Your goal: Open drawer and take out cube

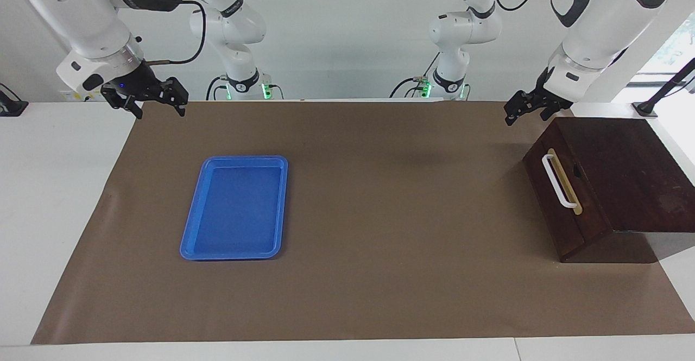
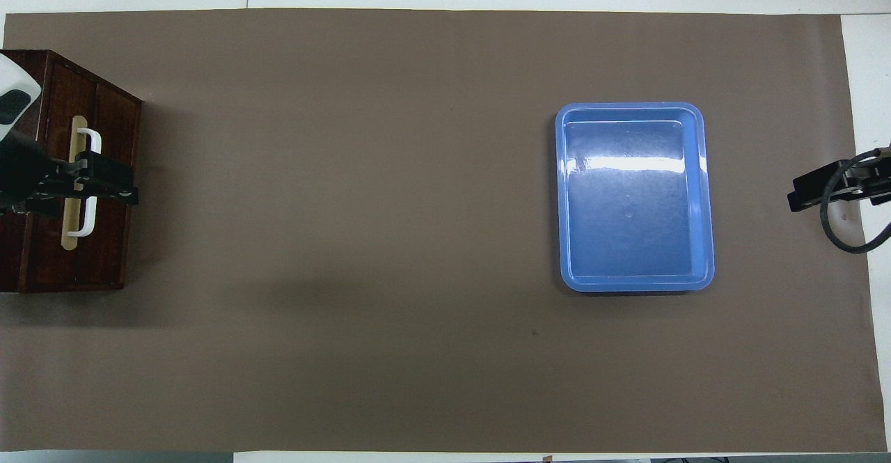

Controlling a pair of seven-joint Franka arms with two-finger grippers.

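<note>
The drawer (image 1: 553,214) (image 2: 111,254) is shut, flush in the upright front of a dark wooden box at the left arm's end of the table. A white bar handle (image 1: 558,183) (image 2: 89,141) sits on its tan strip. The cube is hidden. My left gripper (image 1: 526,118) (image 2: 125,184) hangs open in the air near the box, apart from the handle, though it covers the handle's middle in the overhead view. My right gripper (image 1: 160,112) (image 2: 800,195) waits open above the mat's edge at the right arm's end, holding nothing.
A flat blue tray (image 1: 190,225) (image 2: 703,191) with nothing in it lies on the brown mat (image 1: 380,214) toward the right arm's end. White table surface borders the mat.
</note>
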